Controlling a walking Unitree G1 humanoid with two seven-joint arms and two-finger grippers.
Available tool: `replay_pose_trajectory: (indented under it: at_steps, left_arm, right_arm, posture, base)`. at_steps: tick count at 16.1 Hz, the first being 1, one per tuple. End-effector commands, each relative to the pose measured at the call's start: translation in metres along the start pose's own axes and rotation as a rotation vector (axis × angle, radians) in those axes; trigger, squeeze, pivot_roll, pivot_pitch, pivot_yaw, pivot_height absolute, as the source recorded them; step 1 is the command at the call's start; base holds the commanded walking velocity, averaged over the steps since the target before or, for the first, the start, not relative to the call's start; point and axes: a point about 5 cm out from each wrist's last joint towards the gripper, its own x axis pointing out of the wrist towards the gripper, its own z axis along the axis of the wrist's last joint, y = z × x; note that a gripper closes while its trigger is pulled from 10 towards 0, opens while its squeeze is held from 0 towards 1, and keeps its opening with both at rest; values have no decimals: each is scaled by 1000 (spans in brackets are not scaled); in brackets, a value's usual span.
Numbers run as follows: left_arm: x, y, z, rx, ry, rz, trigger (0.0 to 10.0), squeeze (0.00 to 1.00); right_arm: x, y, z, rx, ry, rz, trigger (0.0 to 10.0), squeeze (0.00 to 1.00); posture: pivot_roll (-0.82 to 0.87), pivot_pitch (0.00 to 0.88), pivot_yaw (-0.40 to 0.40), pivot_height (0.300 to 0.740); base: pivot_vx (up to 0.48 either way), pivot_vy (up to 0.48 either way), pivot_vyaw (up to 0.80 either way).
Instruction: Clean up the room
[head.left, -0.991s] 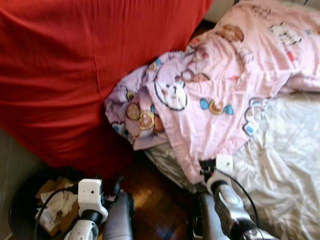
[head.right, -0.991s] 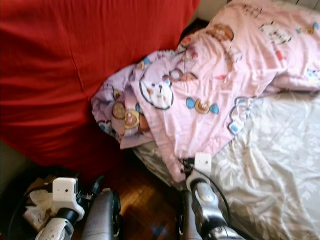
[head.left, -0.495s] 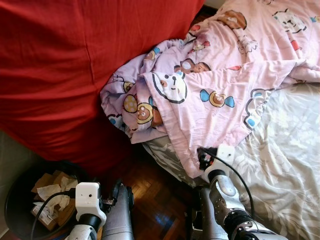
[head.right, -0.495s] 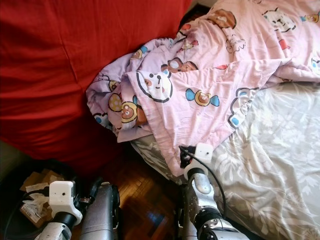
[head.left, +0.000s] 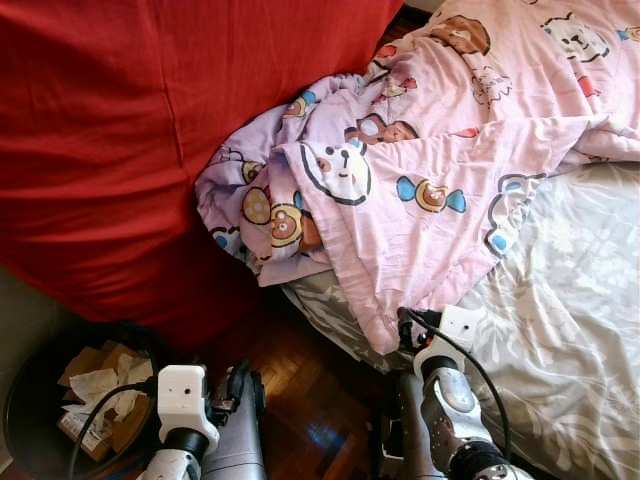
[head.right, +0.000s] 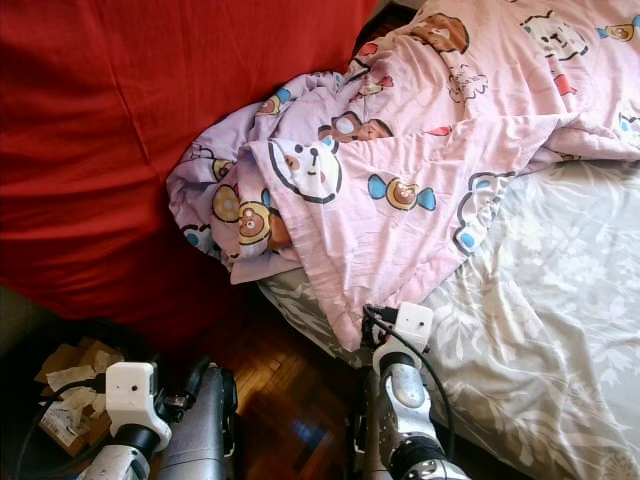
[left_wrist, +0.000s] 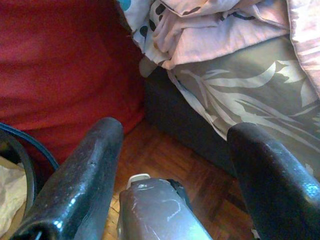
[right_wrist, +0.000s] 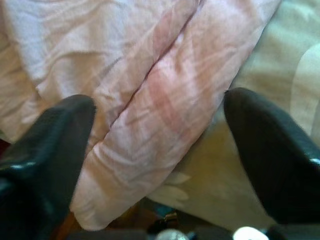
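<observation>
1. The whole outlook has shifted only slightly since a second ago. The bed with its grey leaf-print sheet (head.left: 560, 330) now sits a touch higher in the frame. That reads as the robot steadying itself at the bed's corner, not as the things moving.

2. The red cover (head.left: 130, 130) hangs spread out beside the bed, unmoved in itself.

3. The pink cartoon quilt (head.left: 430, 180) is what needs tidying, I'd say. It lies rumpled across the bed, one bunched end hanging off the corner toward the red cover, its lowest flap drooping over the mattress edge.

4. The black bin (head.left: 40, 420) of crumpled paper stands on the parquet, off the bed's corner below the red cover.

5. The right gripper (right_wrist: 155, 165) has crept up to the bed's edge over the last second. It is spread wide, one finger on each side of the quilt's drooping flap, gripping nothing yet. That looks like the set-up for pinching the flap and drawing the quilt straight.

6. The left gripper (left_wrist: 170, 150) hangs low over the floor beside the bed's corner, parted and empty, idle.
</observation>
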Motion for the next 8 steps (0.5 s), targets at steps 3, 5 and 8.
replay_pose_trajectory:
  at_steps: [3, 5, 8]
  left_arm:
    - [-7, 2, -7, -1, 40, 17, 10000, 0]
    - [-10, 2, -8, -2, 46, 19, 10000, 0]
    - [-13, 1, -10, -2, 57, 20, 10000, 0]
  right_arm:
    - [-5, 0, -16, 36, 88, 2, 10000, 0]
    - [-3, -1, -14, 53, 99, 0, 10000, 0]
    - [-1, -4, -15, 100, 130, -22, 10000, 0]
  posture:
    - [137, 343, -2, 575]
    - [137, 353, -3, 575]
    - [141, 360, -3, 575]
  base:
    - [0, 0, 0]
    - [0, 0, 0]
    - [0, 0, 0]
